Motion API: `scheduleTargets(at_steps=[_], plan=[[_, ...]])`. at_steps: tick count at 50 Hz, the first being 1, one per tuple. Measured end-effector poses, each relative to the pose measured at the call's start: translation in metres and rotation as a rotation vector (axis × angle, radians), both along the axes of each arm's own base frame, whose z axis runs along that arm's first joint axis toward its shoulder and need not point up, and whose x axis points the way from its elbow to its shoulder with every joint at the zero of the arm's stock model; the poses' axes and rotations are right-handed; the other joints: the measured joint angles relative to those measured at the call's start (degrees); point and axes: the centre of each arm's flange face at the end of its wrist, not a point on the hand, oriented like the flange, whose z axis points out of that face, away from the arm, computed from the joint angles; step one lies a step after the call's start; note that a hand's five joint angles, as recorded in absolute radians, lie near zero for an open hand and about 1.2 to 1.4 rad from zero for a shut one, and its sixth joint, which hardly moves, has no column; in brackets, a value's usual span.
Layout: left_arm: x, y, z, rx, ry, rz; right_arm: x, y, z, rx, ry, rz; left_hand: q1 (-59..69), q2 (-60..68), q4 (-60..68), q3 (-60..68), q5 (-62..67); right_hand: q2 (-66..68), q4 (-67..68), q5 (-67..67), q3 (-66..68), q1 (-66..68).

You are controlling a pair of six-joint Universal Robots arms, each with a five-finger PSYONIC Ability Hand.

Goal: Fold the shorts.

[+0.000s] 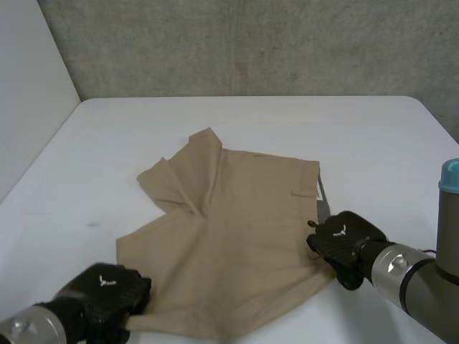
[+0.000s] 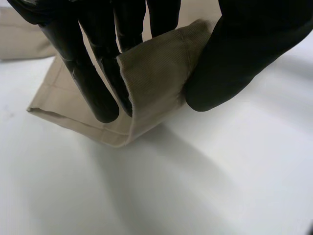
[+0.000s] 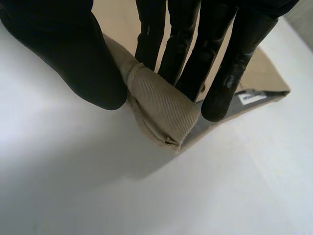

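We see one pair of tan shorts (image 1: 244, 236) spread at the centre of the head view. Its long axis runs left to right, with the waistband to the right and the legs to the left, the upper leg rumpled. Both hands hold the cloth. The left robot hand (image 1: 107, 290), lower left, pinches a leg-hem corner. The right robot hand (image 1: 344, 244), at right, pinches a waistband corner. One white worktop (image 1: 358, 136) carries the shorts.

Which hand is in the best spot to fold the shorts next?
Likely the left hand: it pinches the near leg corner of the shorts, which could swing over toward the waistband. The right hand pinches the waistband's near corner, better for holding.
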Motion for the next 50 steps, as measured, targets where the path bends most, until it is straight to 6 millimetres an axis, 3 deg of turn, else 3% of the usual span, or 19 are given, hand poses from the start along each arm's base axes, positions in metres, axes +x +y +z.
scheduleTargets(at_steps=[3,8,9,10,14,20,22,23,25,31,35,46,50], plan=[[0.0,0.0,0.0,-0.01,-0.018,-0.019,-0.003,0.0,-0.001,0.005,0.025,0.007,0.0,-0.24,-0.22,-0.18,-0.02,0.0,0.0,0.0,0.0,0.0],[-0.005,-0.016,0.006,-0.101,-0.006,-0.028,-0.004,-0.003,-0.003,-0.003,0.028,0.006,-20.69,-22.35,-21.14,-21.68,-18.69,0.0,0.0,0.0,0.0,0.0],[-0.007,-0.025,0.01,-0.145,0.007,-0.028,-0.004,-0.003,-0.003,-0.006,0.026,0.005,-34.3,-34.51,-34.53,-33.74,-32.07,0.0,0.0,0.0,0.0,0.0],[-0.011,-0.035,0.014,-0.199,0.022,-0.026,-0.004,-0.004,-0.004,-0.011,0.024,0.004,-37.75,-38.88,-38.55,-37.73,-36.15,0.0,0.0,0.0,0.0,0.0],[-0.021,-0.069,0.027,-0.349,0.07,-0.016,-0.003,-0.006,-0.006,-0.024,0.017,0.002,-39.28,-42.79,-43.13,-42.07,-40.79,0.0,0.0,0.0,0.0,0.0],[-0.043,-0.142,0.039,-0.56,0.135,-0.005,-0.002,-0.007,-0.01,-0.038,0.011,-0.001,-39.28,-42.99,-43.29,-42.17,-40.99,0.0,0.0,0.0,0.0,0.0],[-0.051,-0.163,0.035,-0.58,0.139,-0.009,-0.002,-0.007,-0.012,-0.036,0.012,-0.001,-39.28,-42.99,-43.29,-42.17,-40.99,0.0,0.0,0.01,0.0,0.0],[-0.051,-0.163,0.035,-0.58,0.139,-0.009,-0.002,-0.007,-0.012,-0.036,0.012,-0.001,-39.28,-42.99,-43.29,-42.17,-40.99,0.0,0.0,0.01,0.0,0.0],[-0.063,-0.191,0.023,-0.578,0.134,-0.017,-0.002,-0.007,-0.015,-0.029,0.015,0.0,-39.28,-42.99,-43.29,-42.17,-40.99,0.0,0.0,-0.04,0.0,0.0],[-0.08,-0.234,-0.009,-0.531,0.098,-0.038,-0.002,-0.007,-0.02,-0.017,0.02,0.002,-39.28,-42.99,-43.29,-42.17,-40.98,0.0,0.01,-0.04,0.0,0.0],[-0.086,-0.251,-0.028,-0.506,0.063,-0.059,-0.002,-0.007,-0.022,-0.013,0.022,0.001,-39.28,-42.99,-43.29,-42.17,-40.98,0.0,0.0,-0.04,0.0,0.0],[-0.093,-0.266,-0.057,-0.5,0.015,-0.122,-0.002,-0.01,-0.022,-0.027,0.018,-0.003,-38.11,-42.14,-42.39,-41.41,-39.86,0.0,0.0,-0.04,0.0,0.0],[-0.093,-0.269,-0.063,-0.486,0.016,-0.13,-0.003,-0.011,-0.022,-0.031,0.018,-0.006,-9.82,-15.37,-15.75,-15.6,-13.64,0.0,0.0,-0.04,0.0,0.0]])
